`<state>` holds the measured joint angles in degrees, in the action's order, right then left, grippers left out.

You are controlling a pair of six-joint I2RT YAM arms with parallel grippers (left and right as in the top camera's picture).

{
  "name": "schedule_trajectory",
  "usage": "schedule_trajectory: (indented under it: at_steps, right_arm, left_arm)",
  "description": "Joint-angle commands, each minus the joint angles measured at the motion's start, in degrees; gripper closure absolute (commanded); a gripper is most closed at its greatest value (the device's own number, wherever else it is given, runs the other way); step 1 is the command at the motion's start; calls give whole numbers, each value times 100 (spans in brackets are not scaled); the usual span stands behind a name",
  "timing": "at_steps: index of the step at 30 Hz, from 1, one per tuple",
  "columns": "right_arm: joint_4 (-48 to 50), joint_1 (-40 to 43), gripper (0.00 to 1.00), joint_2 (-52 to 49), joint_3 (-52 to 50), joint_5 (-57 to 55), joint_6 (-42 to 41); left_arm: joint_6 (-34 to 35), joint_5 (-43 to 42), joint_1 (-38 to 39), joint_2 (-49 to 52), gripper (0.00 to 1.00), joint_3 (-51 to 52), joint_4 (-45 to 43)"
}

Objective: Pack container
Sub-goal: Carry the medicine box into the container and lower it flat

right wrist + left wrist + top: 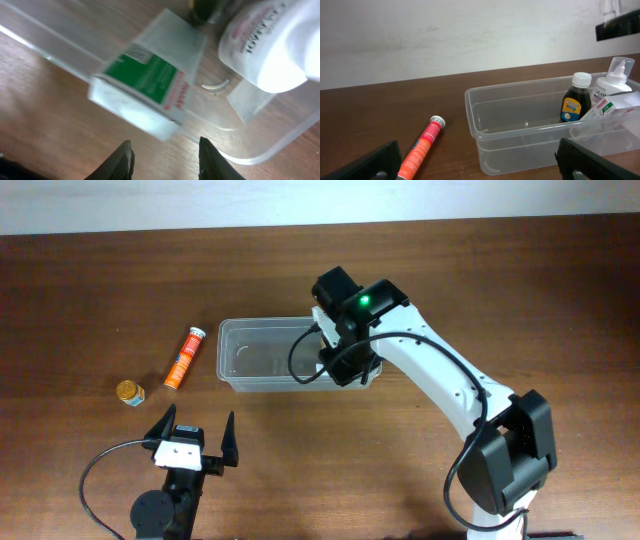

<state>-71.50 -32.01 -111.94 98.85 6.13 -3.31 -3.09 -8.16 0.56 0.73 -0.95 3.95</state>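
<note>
Clear container [262,360], upright, long axis left-right

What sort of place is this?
Probably a robotics lab bench, not a home: a white robot arm over a wooden table, a plain wall, and a clear container holding medicine bottles.

An orange tube [184,358] lies on the wooden table [100,300] ahead of the left pincer [198,422], with a gold-lidded jar [130,392] to its front-left. Just ahead of the right pincer [167,160], a white-and-green carton [142,87] lies tilted beside a white bottle [270,45].
</note>
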Motion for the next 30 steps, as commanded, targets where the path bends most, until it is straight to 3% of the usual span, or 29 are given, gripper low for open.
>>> schedule_trajectory:
  at_steps: [1, 30]
  right_arm:
    - [105, 68, 65, 0, -81, 31, -168]
    - [450, 48, 65, 0, -83, 852, -144]
  left_arm:
    - [-90, 0, -24, -44, 1, 44, -2]
    - [-90, 0, -24, -44, 1, 44, -2]
